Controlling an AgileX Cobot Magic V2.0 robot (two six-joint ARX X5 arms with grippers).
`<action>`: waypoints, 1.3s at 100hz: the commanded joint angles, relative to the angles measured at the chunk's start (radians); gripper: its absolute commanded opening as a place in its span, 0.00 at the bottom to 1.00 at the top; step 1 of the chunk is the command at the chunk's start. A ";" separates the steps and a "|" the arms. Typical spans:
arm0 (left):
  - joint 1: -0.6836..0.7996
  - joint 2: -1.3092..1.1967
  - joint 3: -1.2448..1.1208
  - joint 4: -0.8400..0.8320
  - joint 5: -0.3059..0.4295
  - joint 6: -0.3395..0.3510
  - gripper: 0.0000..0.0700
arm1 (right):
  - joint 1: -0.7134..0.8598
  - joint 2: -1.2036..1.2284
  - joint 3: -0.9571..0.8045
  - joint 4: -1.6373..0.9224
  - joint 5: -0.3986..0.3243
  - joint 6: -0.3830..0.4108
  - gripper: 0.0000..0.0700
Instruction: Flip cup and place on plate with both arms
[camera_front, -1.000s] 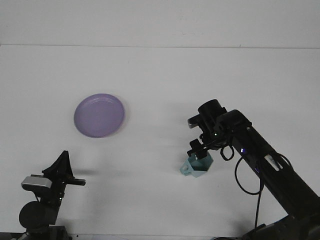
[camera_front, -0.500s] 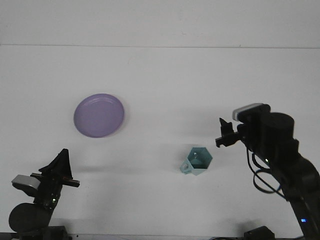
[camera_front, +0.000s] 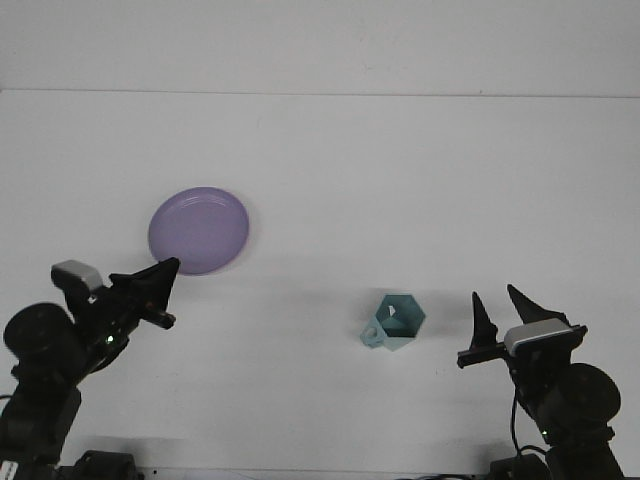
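While cup (camera_front: 396, 322) sits upright w/ nothing gripping it, right gripper (camera_front: 496, 318) spread, left gripper (camera_front: 160, 283) unclear.

One white table (camera_front: 330, 170) holds one round purple plate (camera_front: 199, 230) and one teal cup (camera_front: 394, 322) with a single handle. Two black robot arms are in view, each ending in one gripper: the left gripper (camera_front: 160, 285) just below the plate, the right gripper (camera_front: 498, 312) just right of the cup.
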 joint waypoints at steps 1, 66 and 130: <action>-0.041 0.080 0.092 -0.065 0.007 0.103 0.02 | 0.000 -0.027 -0.019 0.027 0.002 0.006 0.53; -0.528 0.852 0.752 -0.551 -0.101 0.249 0.23 | 0.000 -0.061 -0.054 0.074 0.011 0.014 0.53; -0.721 1.353 1.282 -0.896 -0.105 0.258 0.76 | 0.000 -0.061 -0.054 0.080 0.010 0.019 0.53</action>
